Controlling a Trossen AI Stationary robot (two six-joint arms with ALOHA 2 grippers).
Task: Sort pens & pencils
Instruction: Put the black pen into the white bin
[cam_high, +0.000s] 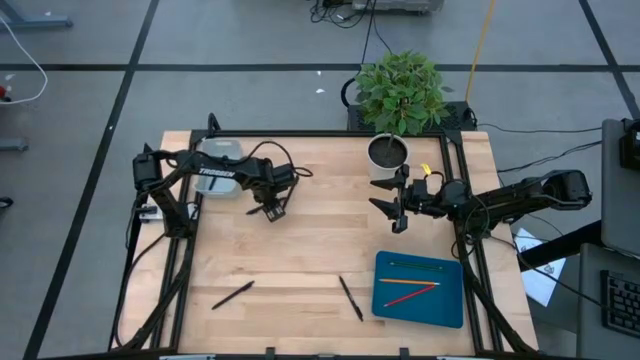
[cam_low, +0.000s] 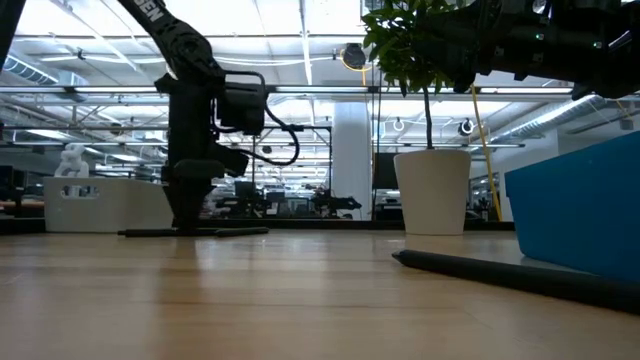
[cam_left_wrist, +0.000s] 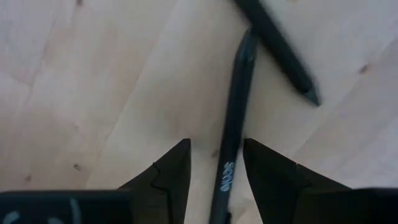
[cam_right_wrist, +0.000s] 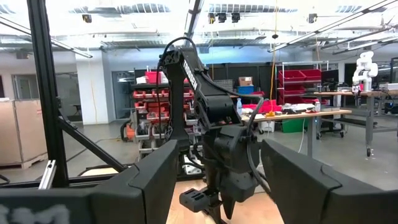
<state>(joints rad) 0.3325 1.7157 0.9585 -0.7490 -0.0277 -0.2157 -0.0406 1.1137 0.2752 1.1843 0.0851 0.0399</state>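
My left gripper (cam_high: 272, 210) points down at the table's far left, open. In the left wrist view its fingers (cam_left_wrist: 177, 171) stand on either side of a black pen (cam_left_wrist: 231, 143) that lies flat on the wood. A second black pen (cam_left_wrist: 280, 50) lies slanted just beyond it. Two more pens (cam_high: 232, 295) (cam_high: 350, 297) lie near the front edge. Green (cam_high: 418, 266), orange (cam_high: 412, 283) and red (cam_high: 410, 297) pencils lie in the blue tray (cam_high: 385, 305). My right gripper (cam_high: 400, 212) waits open above the table's middle right.
A potted plant (cam_high: 388, 152) stands at the far edge, behind my right gripper. A clear container (cam_high: 220, 155) sits at the far left corner. The black frame rails (cam_high: 300, 134) run round the table. Bare wood lies between the two front pens and the grippers.
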